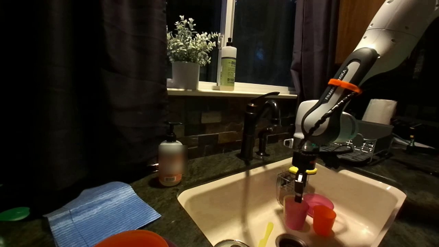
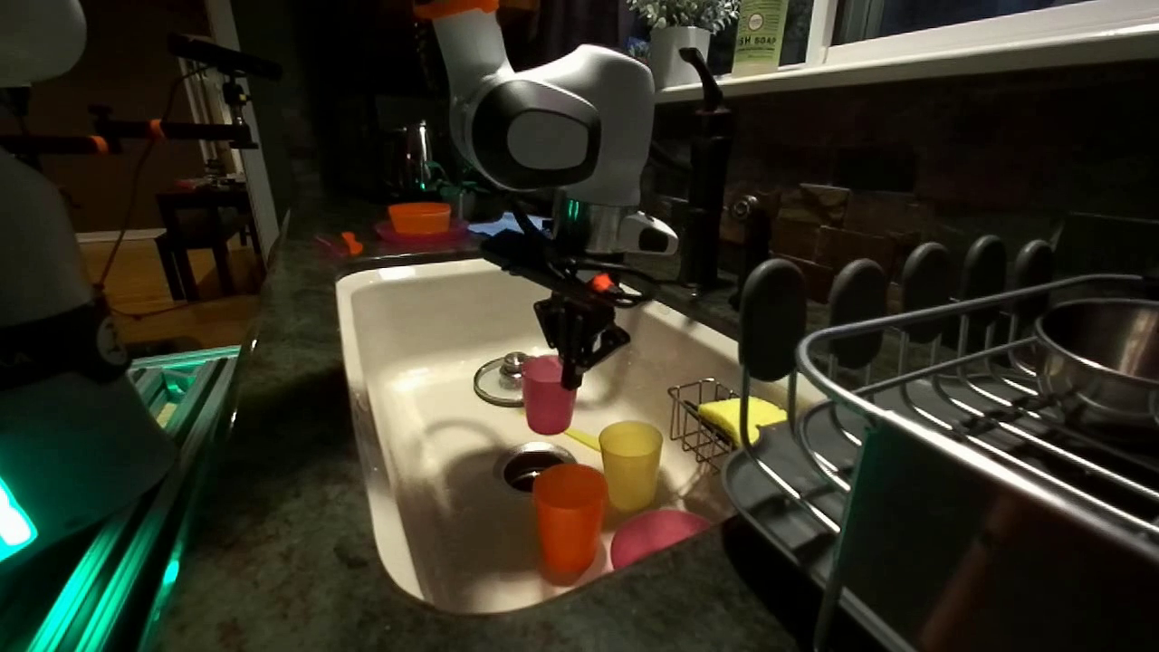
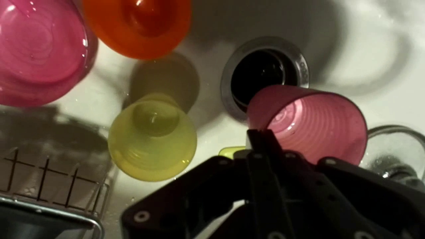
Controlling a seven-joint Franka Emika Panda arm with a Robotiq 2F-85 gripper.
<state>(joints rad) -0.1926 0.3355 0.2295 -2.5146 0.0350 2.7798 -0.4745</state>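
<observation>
Pink cup, one, hangs below the jaws over the sink floor, rim pinched narrowly between them.

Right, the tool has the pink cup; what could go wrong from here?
The tool pinches the pink cup at one side of its rim, so it might swivel or slip. If it slips, it could bump the glass lid nearby. The yellow cup and orange cup stand close by; a sideways swing might topple them.
</observation>
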